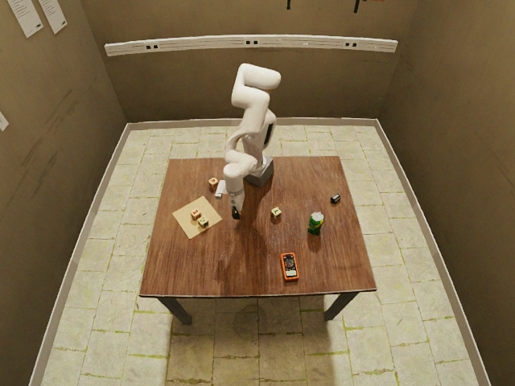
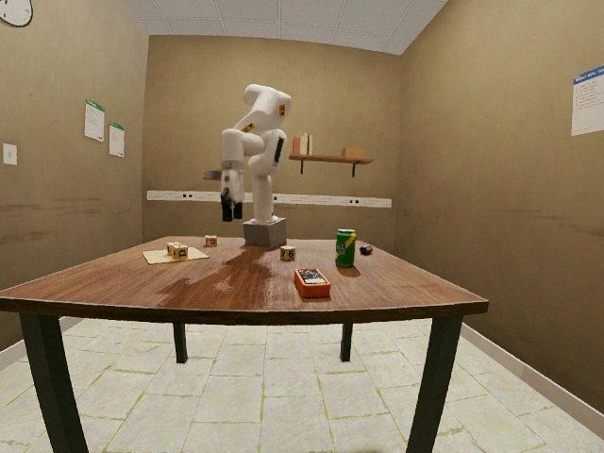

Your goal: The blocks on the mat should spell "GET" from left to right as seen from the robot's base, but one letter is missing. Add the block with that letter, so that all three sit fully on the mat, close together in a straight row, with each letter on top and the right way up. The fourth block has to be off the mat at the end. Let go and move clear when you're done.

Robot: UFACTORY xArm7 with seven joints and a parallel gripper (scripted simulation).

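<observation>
A tan mat (image 1: 187, 226) (image 2: 155, 257) lies on the left part of the table. Two letter blocks sit on it close together: one with a red letter (image 1: 195, 214) (image 2: 171, 246) and one with a green letter (image 1: 203, 221) (image 2: 179, 251). A third block with a red letter (image 1: 212, 182) (image 2: 210, 240) lies off the mat near the robot's base. A fourth block with a green letter (image 1: 275, 212) (image 2: 287, 253) lies off the mat near the table's middle. My gripper (image 1: 235, 215) (image 2: 231, 212) is open and empty, high above the table between the mat and the fourth block.
A green can (image 1: 315, 223) (image 2: 345, 247) stands right of the fourth block. An orange device (image 1: 289, 266) (image 2: 311, 282) lies near the front edge. A small dark object (image 1: 335, 198) (image 2: 365, 250) lies at the right. The robot's base (image 1: 259, 173) (image 2: 264, 231) is at the back.
</observation>
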